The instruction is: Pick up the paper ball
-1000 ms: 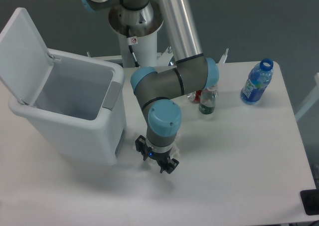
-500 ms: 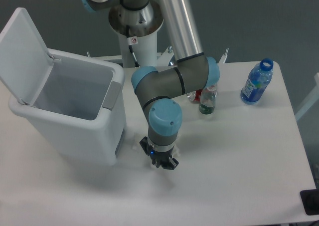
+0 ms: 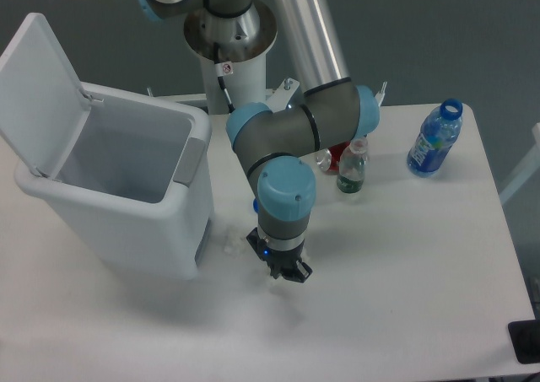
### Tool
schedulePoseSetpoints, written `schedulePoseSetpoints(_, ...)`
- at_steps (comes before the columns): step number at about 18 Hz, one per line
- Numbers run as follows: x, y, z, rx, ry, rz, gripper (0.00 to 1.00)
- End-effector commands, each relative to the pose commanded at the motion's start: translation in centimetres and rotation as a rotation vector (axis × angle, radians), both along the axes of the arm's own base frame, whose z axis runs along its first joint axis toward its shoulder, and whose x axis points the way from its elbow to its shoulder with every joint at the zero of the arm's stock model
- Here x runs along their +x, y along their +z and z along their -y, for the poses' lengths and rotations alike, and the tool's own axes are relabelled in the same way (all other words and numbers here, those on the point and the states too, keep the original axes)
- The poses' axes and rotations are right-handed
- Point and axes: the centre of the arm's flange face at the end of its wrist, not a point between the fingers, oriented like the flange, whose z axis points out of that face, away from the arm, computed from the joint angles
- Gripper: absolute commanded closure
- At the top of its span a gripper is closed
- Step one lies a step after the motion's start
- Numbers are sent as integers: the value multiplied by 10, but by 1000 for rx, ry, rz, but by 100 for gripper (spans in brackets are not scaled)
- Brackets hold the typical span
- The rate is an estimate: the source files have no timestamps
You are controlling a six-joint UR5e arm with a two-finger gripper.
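The pincer (image 3: 283,272) had narrowed from wide to nearly closed, shifting right. The small white crumpled paper ball (image 3: 228,245) lay beside it on the white counter (image 3: 405,255), apparently ungrasped, near the white plastic bin (image 3: 118,188).

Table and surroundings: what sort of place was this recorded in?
Probably a robotics lab bench: an arm bolted by a bare white table, with an open white bin and bottles set out as test props.

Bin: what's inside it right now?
The bin stands lid-up; its visible inside shows only bare grey walls. The near wall hides the bottom, so anything lying there can't be seen.
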Motion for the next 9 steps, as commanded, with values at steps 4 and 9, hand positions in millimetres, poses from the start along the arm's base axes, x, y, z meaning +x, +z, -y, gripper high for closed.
schedulePoseSetpoints(4, 2, 30, 7, 22, -4, -27, 100)
schedulePoseSetpoints(9, -1, 78, 43, -4, -125, -18, 100)
